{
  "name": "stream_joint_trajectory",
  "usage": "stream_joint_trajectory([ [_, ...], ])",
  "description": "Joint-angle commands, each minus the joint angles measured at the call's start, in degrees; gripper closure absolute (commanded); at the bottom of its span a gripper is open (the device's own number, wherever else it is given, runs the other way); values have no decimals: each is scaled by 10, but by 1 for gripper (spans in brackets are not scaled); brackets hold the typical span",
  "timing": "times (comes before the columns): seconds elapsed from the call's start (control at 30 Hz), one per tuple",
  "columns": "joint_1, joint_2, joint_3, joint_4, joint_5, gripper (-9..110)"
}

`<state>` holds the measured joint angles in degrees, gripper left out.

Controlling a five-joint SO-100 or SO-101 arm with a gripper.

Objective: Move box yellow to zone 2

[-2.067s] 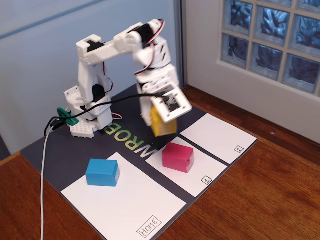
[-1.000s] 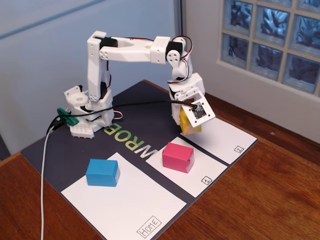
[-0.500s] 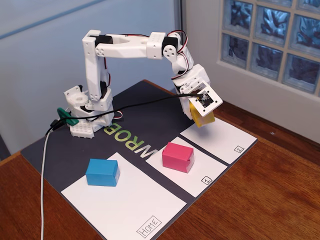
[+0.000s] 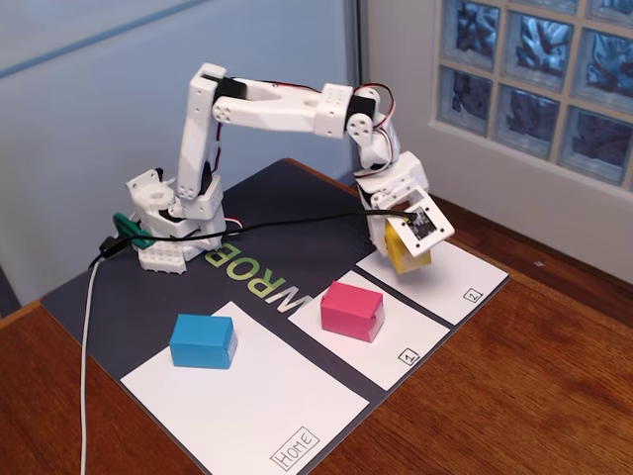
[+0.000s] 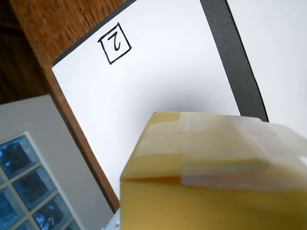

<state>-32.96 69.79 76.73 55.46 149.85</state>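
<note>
The yellow box [image 4: 402, 259] hangs tilted in my gripper [image 4: 406, 247], which is shut on it, low over the inner end of zone 2 [image 4: 450, 277]. Whether the box touches the sheet I cannot tell. In the wrist view the yellow box [image 5: 211, 177] fills the lower right, with clear tape across its top. It hides my fingers there. Beyond it lies the white sheet of zone 2 [image 5: 158, 72], with its boxed "2" [image 5: 115, 44] at the far corner near the mat's edge.
A pink box [image 4: 351, 310] stands on the sheet marked 1 [image 4: 401, 341]. A blue box [image 4: 203, 341] stands on the Home sheet [image 4: 267, 401]. The dark mat [image 4: 129, 297] lies on a wooden table [image 4: 524, 396]. A wall with a glass-block window [image 4: 534, 69] rises behind zone 2.
The arm has swung to the right and stretched out, carrying the yellow box from above the mat's middle, past the pink box, to low over zone 2.
</note>
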Motion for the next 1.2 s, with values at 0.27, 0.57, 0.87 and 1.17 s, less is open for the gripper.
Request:
stream_joint_trajectory([
  [0.27,-18,-77,-90,-12,249,101],
  [0.57,-30,-122,-126,-20,246,101],
  [0.87,-35,-147,-127,-25,242,100],
  [1.17,-36,-161,-127,-65,243,86],
])
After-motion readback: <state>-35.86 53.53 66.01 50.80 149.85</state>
